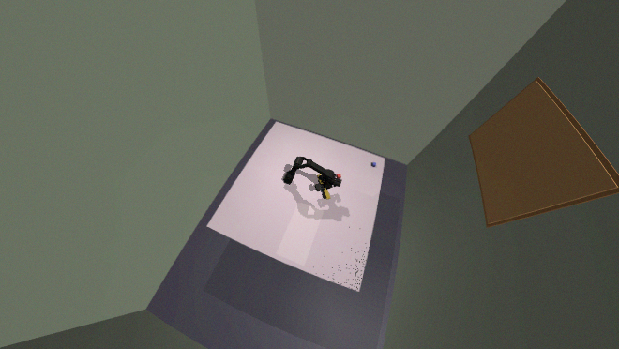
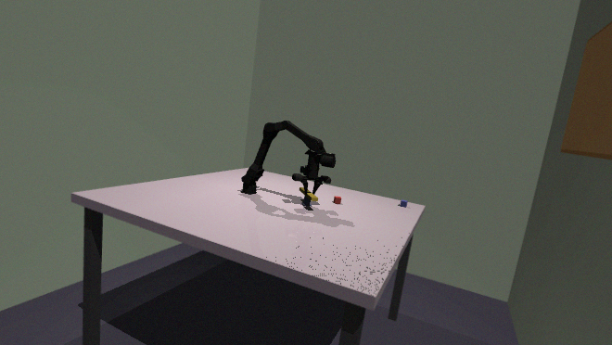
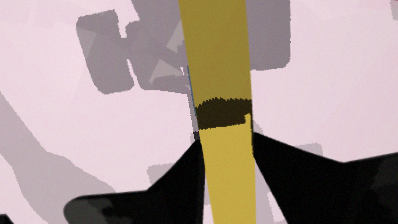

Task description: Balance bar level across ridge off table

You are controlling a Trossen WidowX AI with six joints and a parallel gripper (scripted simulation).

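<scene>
Taking the red cube (image 1: 339, 176) (image 2: 337, 200) as my landmark, I have my gripper (image 2: 310, 193) (image 3: 225, 142) beside it, on the side toward my own base, pointing down at the white table (image 1: 253, 197) (image 2: 185, 209). My arm (image 1: 319, 168) (image 2: 299, 133) rises from its foot, well apart from the cube, bends over at a high elbow, and slopes down toward the cube before my wrist turns downward.

My two fingers are pinching the yellow bar (image 1: 326, 193) (image 2: 312, 195) (image 3: 225, 170), one on each of its long sides. The bar is near the red cube, and in the exterior view it sits raised above the tabletop, one end looking lower than the other. Something small and dark stands under it, too hidden for me to name. The blue cube (image 1: 373, 164) (image 2: 403, 203) lies well apart from the red one, farther from my base.
</scene>
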